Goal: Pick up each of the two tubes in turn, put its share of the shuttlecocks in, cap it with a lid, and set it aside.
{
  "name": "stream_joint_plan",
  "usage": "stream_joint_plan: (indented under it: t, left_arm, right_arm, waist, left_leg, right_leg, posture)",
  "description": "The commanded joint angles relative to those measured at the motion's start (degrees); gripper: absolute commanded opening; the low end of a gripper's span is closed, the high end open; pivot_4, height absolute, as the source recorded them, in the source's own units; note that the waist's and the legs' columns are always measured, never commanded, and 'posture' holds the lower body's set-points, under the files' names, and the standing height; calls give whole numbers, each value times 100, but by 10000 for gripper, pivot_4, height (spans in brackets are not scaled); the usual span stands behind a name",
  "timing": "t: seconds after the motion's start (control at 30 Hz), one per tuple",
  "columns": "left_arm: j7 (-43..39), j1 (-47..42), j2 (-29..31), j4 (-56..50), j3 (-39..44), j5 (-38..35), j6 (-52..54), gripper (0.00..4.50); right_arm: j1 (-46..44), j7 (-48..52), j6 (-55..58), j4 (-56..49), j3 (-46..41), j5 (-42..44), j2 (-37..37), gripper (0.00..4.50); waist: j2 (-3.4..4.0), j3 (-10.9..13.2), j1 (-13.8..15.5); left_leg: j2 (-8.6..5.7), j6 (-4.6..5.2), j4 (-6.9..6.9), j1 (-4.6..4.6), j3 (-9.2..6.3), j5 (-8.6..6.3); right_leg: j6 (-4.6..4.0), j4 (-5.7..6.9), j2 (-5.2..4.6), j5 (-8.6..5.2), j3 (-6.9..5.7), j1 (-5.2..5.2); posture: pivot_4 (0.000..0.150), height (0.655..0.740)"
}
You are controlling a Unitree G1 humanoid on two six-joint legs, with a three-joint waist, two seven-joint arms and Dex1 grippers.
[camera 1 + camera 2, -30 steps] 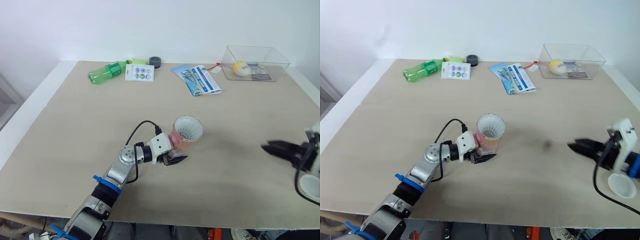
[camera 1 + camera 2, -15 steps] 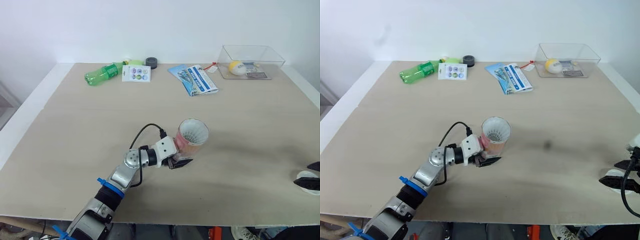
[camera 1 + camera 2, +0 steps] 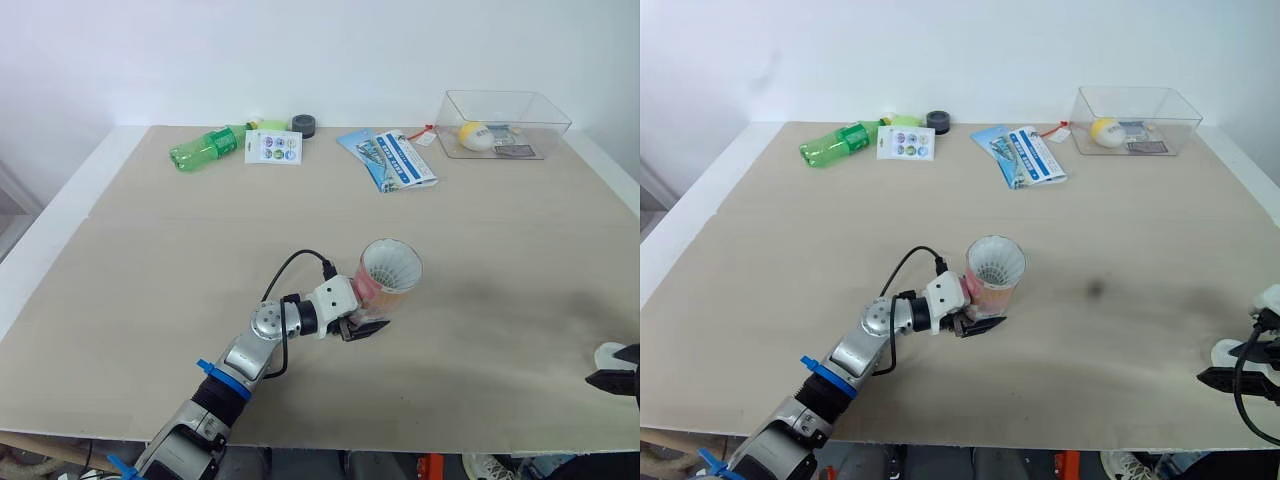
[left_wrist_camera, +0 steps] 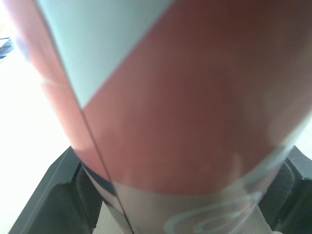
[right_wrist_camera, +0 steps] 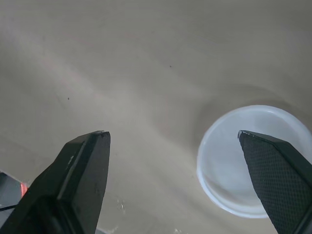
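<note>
Left eye view: left hand clamped on the loaded tube. Capping step, apparently: right hand, fingers apart, must next grip the near-right lid.

tube: pink, tilted, mouth open, centre | shuttlecock: white, inside tube | lid: white, flat, far right

left arm silver | blue band | white wrist | black cable | black claw

robot test lab: table with things along the far edge, blank white wall.
</note>
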Motion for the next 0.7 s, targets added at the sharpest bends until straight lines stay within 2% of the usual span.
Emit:
stream_joint_plan:
  t: [0.03, 0.2, 0.23, 0.27, 0.37, 0.53, 0.7]
  left_arm:
    - [30, -18, -56, -277, -32, -10, -7, 36902]
    - [32, 6, -52, -317, -38, -12, 38, 36902]
    - [29, 16, -49, -333, -40, -15, 50, 36902]
    - [25, 24, -46, -345, -42, -18, 61, 36902]
    - [22, 26, -46, -353, -45, -18, 80, 36902]
    - [31, -12, -56, -343, -23, -31, 101, 36902]
    - [20, -55, -55, -293, -12, -27, 85, 36902]
  right_arm:
    - [-140, -50, -123, 170, 163, -54, 42, 44891]
    - [-218, -76, -265, 379, 426, -145, 57, 44891]
    - [-243, -87, -295, 415, 472, -165, 54, 39737]
    - [-265, -95, -310, 452, 517, -183, 49, 37263]
    - [-354, -120, -414, 600, 617, -257, 38, 20594]
    - [-480, -86, -649, 925, 792, -432, -22, 433]
    - [-648, -67, -929, 1111, 914, -510, -10, 433]
  waist:
    - [1, 0, 13]
    - [2, -1, 16]
    - [1, -1, 17]
    - [2, -1, 17]
    - [1, -1, 17]
    - [1, -1, 17]
    - [-7, -2, 18]
  left_leg:
    - [-1, 0, 0, 0, 0, 0]
    - [-1, 0, -2, 0, -1, 0]
    - [-1, 0, -1, 0, -1, 0]
    - [-1, 0, 0, 0, -1, 0]
    - [0, 0, 0, 1, -2, 0]
    - [0, 0, -1, 1, -3, 0]
    - [-1, 0, 2, 2, -3, 0]
  right_leg:
    - [0, 0, 0, 0, 0, 0]
    - [0, 0, 1, -1, 0, 0]
    - [0, 0, 1, -1, 0, 0]
    - [0, 0, 0, -1, 0, 1]
    - [1, 0, 1, 0, -1, 2]
    - [0, 0, 1, -1, -1, 2]
    - [1, 0, 1, 0, -1, 6]
  posture:
    - [1500, 7400]
    - [1500, 7400]
    - [1500, 7400]
    - [1500, 7400]
    - [1500, 7400]
    - [1500, 7400]
    - [1500, 7400]
